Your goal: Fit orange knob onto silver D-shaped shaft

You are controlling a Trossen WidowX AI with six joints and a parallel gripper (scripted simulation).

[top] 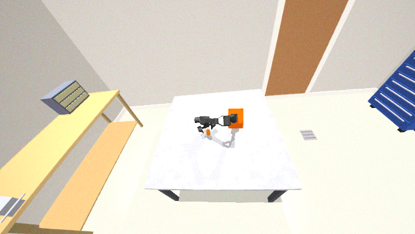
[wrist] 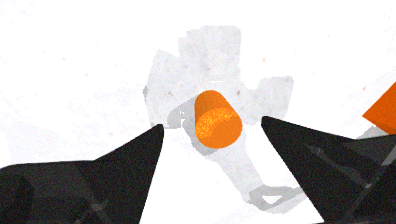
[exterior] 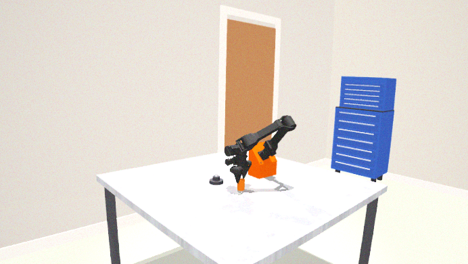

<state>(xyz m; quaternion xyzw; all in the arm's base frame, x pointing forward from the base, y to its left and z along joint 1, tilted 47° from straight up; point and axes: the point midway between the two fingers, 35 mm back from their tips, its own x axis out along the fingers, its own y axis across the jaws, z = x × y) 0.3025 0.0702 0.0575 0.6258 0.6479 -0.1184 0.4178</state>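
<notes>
Pincer (exterior: pixel 241 181) (wrist: pixel 212 122): one, spread wide, nothing gripped. Knob (top: pixel 208 132) (exterior: pixel 241 185) (wrist: pixel 218 120): one, upright, orange. Pedestal (exterior: pixel 216 181): one, dark, left uncapped.

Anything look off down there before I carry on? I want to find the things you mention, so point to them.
Nothing looks damaged or spilled. The orange knob (top: pixel 208 132) (exterior: pixel 241 185) (wrist: pixel 218 127) stands upright on the table (top: pixel 228 168) (exterior: pixel 209 210), off the pedestal (exterior: pixel 216 181), with the open gripper (exterior: pixel 241 181) (wrist: pixel 212 122) above it.
</notes>
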